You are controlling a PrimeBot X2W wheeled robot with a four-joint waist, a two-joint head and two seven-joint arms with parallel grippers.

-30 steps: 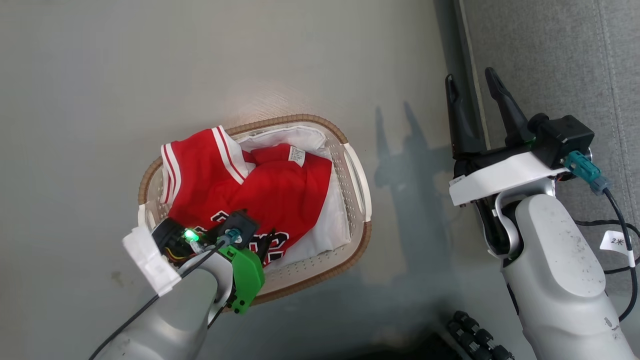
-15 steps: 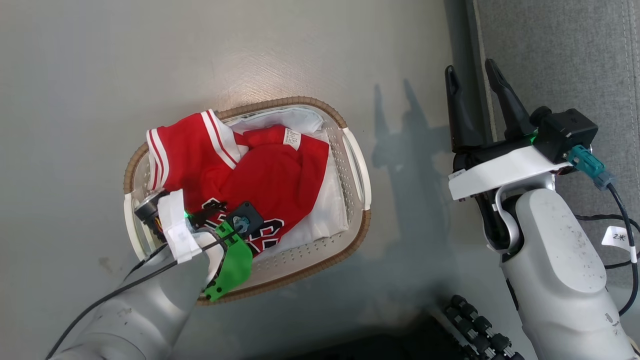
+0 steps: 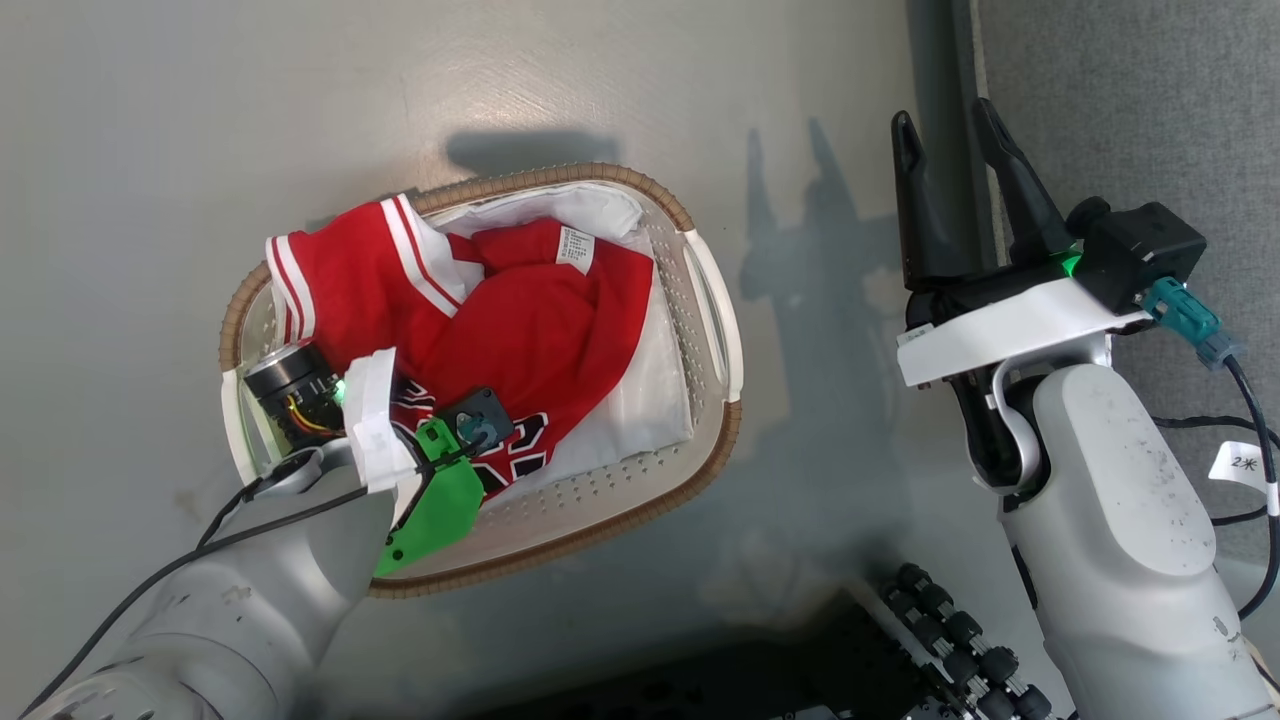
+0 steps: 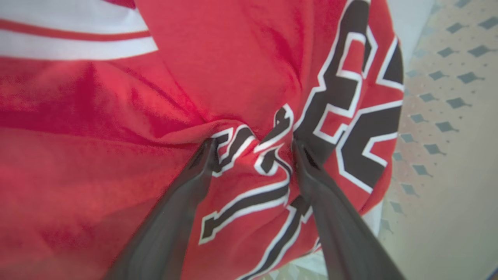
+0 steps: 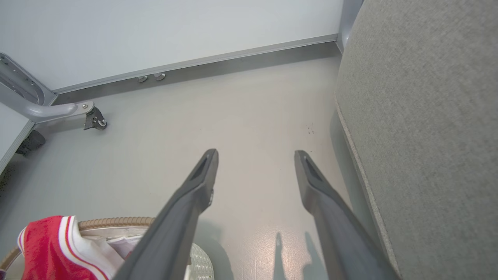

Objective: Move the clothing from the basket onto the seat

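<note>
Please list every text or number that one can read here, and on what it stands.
"2米", roughly: white tag at the head view's right edge.
Lettering on the clothing: crumpled, unreadable.
Care label: print too small.

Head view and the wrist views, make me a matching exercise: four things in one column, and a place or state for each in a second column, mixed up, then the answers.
Column one
1. clothing
2. seat
3. left gripper
4. right gripper

Column two
a. open and empty, between basket and seat
b. grey, at the far right, no red cloth on it
c. open, fingertips against the black-and-white lettering
d. heaped in the basket

Pairs: 1-d, 2-b, 3-c, 4-a
</note>
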